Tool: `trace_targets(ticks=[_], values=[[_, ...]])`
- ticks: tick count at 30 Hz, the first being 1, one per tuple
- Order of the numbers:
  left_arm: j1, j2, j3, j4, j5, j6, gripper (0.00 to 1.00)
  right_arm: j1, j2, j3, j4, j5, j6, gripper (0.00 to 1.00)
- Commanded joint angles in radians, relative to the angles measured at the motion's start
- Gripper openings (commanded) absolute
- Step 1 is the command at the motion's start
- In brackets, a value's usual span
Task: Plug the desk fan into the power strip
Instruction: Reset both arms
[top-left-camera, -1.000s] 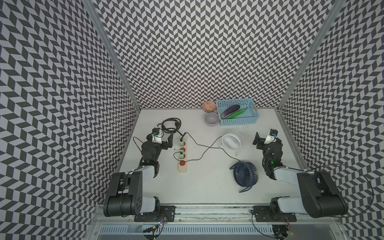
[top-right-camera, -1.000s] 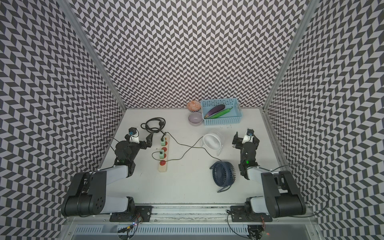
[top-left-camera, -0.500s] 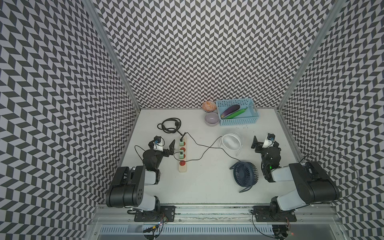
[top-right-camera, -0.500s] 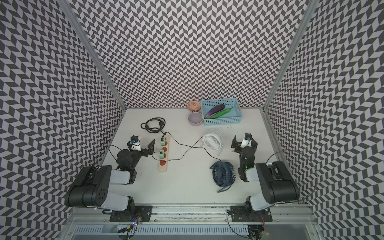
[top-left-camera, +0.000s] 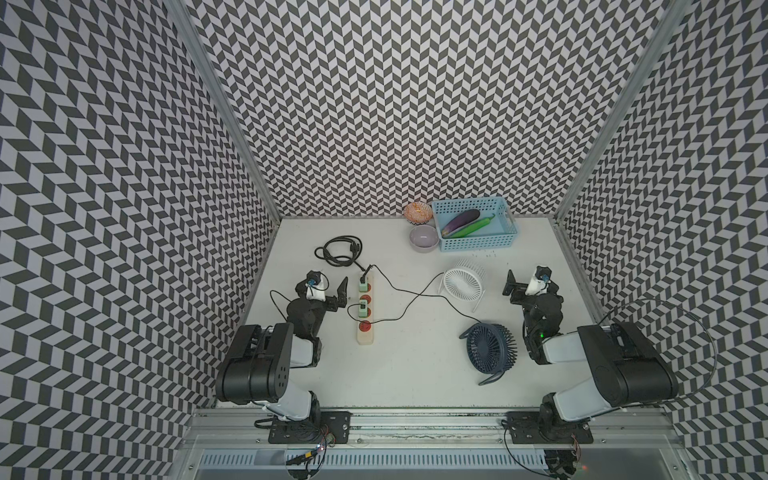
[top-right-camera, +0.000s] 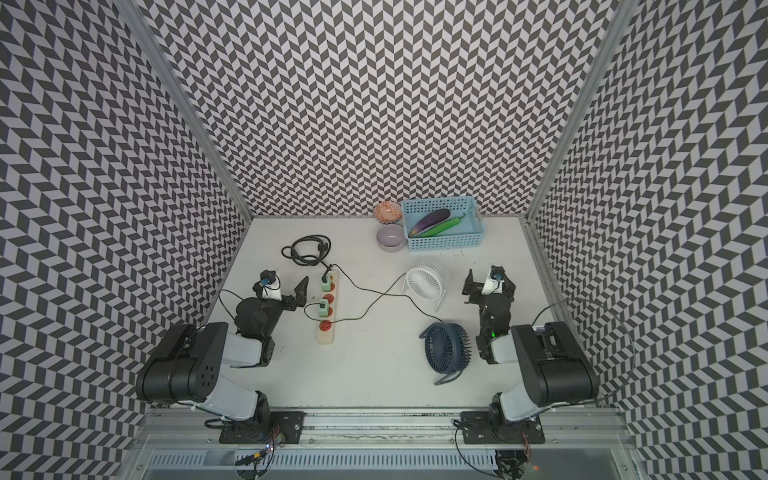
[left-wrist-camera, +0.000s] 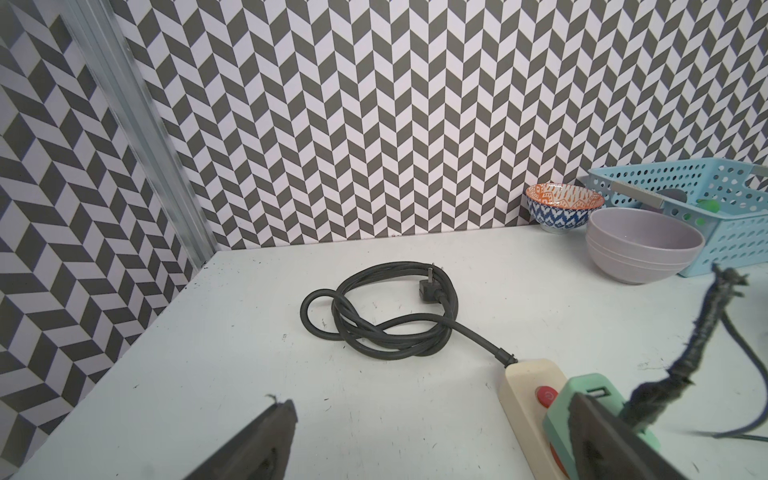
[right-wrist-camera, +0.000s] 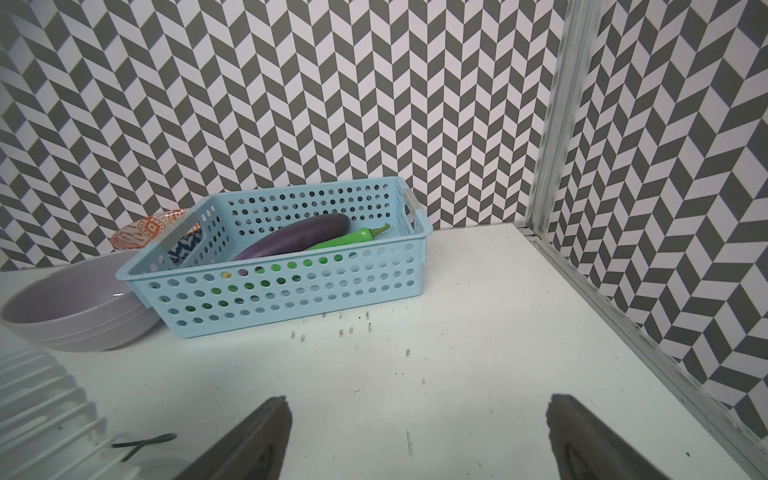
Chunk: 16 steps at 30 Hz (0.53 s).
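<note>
In both top views the power strip (top-left-camera: 365, 338) lies left of centre on the white surface (top-left-camera: 415, 374), running front to back. 2 mint-green plugs (top-left-camera: 363, 286) sit in 2 of its 4 sockets, and the other 2 show orange-red. Thin black cables lead from the plugs toward the white fan (top-left-camera: 463, 284) and the dark blue fan (top-left-camera: 490, 347). The left fingers (top-left-camera: 343, 287) are spread wide and hold nothing, just beside the strip's far end. The right fingers (top-right-camera: 470, 282) are also spread wide and empty, just to the right of the white fan.

The left wrist view shows both fingers (left-wrist-camera: 266, 444) far apart with bare surface between them. One dark tip overlaps a mint-green plug (left-wrist-camera: 582, 386) on the power strip (left-wrist-camera: 523, 382); whether it touches is unclear. The strip's thick black cord (left-wrist-camera: 374, 320) lies coiled beyond, with a lilac bowl (left-wrist-camera: 644, 249) farther off.

The right wrist view shows the fingers (right-wrist-camera: 257, 440) wide apart over bare surface. Ahead stands a blue basket (right-wrist-camera: 291, 286) holding an eggplant (right-wrist-camera: 299, 239).
</note>
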Motion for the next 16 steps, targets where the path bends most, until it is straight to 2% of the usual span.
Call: trace_targets(ticks=[1, 16], values=[[-0.004, -0.001, 0.016, 0.02, -0.012, -0.009, 1.0, -0.005, 0.005, 0.005, 0.061, -0.006, -0.004, 1.0], [-0.004, 0.0, 0.016, 0.02, -0.015, -0.008, 1.0, -0.004, -0.004, -0.01, 0.084, -0.017, -0.014, 1.0]])
